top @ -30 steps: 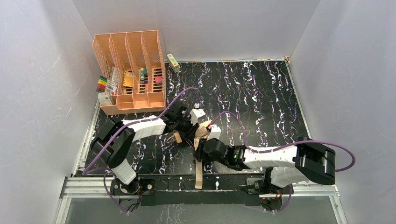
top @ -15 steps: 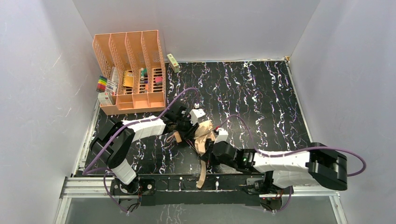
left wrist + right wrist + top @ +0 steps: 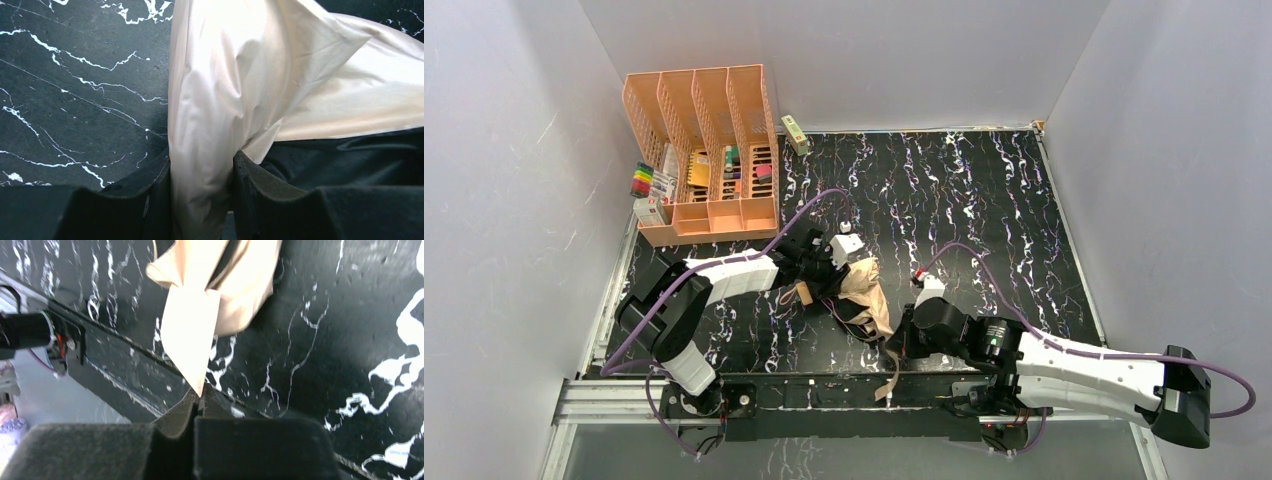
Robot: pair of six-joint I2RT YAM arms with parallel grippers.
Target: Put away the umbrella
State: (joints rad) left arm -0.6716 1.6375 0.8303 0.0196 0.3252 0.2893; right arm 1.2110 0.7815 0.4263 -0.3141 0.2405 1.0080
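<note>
From the umbrella (image 3: pixel 865 288), its bunched fabric clamped tight in the left gripper (image 3: pixel 201 195), the strap (image 3: pixel 192 337) runs diagonally toward the front right to its tip, pinched in the fully closed right gripper (image 3: pixel 197 402)

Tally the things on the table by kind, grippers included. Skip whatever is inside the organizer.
Grippers: 2 (left gripper, right gripper, both shut on the umbrella)
Umbrella: 1
Peach organizer: 1
Green box: 1
Marker pack: 1
White box: 1
Total: 7
</note>
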